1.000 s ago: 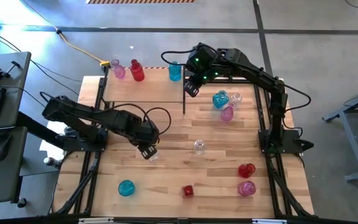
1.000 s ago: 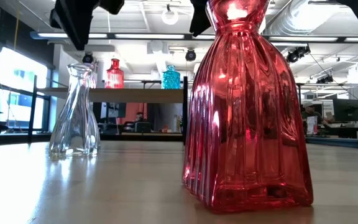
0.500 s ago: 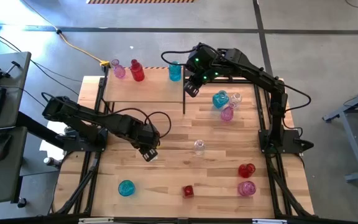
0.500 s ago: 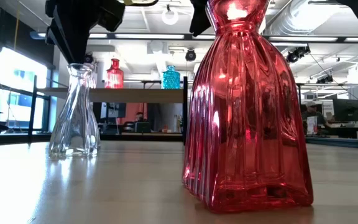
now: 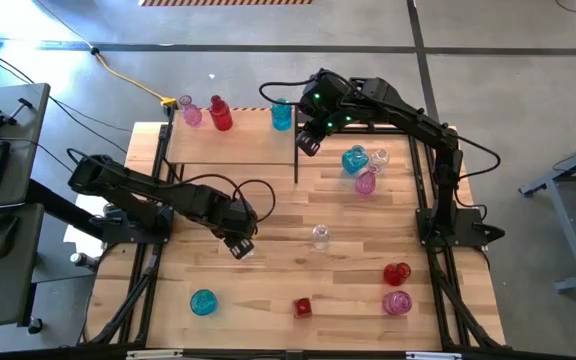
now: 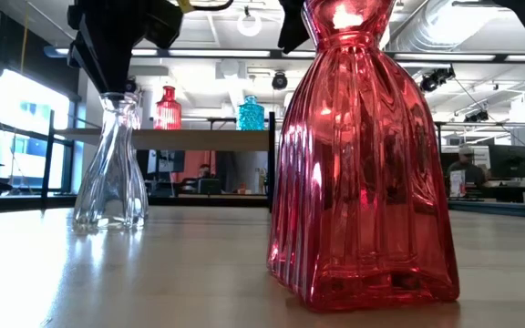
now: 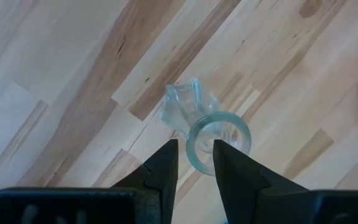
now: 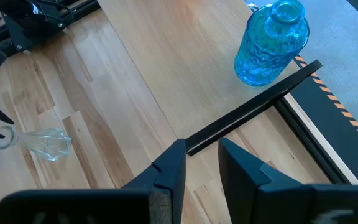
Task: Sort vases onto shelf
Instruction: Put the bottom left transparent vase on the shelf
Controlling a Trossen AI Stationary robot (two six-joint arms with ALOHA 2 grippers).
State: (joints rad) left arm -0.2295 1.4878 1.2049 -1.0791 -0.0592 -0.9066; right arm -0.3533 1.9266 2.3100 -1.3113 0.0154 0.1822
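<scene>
A clear glass vase (image 6: 109, 169) stands upright on its base on the tabletop, left of centre. My left gripper (image 7: 196, 146) points down at its mouth with a narrow gap between the fingers. One side of the rim (image 7: 191, 144) lies in that gap, and one finger stands over the mouth. The shelf (image 5: 230, 145) at the far left carries a pink vase (image 5: 191, 115), a red vase (image 5: 220, 113) and a blue vase (image 8: 272, 40). My right gripper (image 8: 201, 155) hovers by the shelf's right end, slightly open and holding nothing. My left gripper comes at the clear vase's rim (image 7: 191, 144) from above, its fingers (image 6: 108, 87) down at the level of the mouth. One finger stands outside the neck and one over the opening. I cannot tell whether either finger touches the glass.
Other vases stand on the table. A teal one (image 5: 354, 160), a clear one (image 5: 378, 157) and a pink one (image 5: 366, 183) are at the far right. A clear one (image 5: 320, 236) is mid-table. Red (image 5: 397, 273), pink (image 5: 396, 302), red (image 5: 303, 307) and teal (image 5: 203, 301) ones stand near the front.
My left gripper has come straight down onto the clear vase's mouth, then held still. The gap between its fingers is unchanged. The vase has not moved.
</scene>
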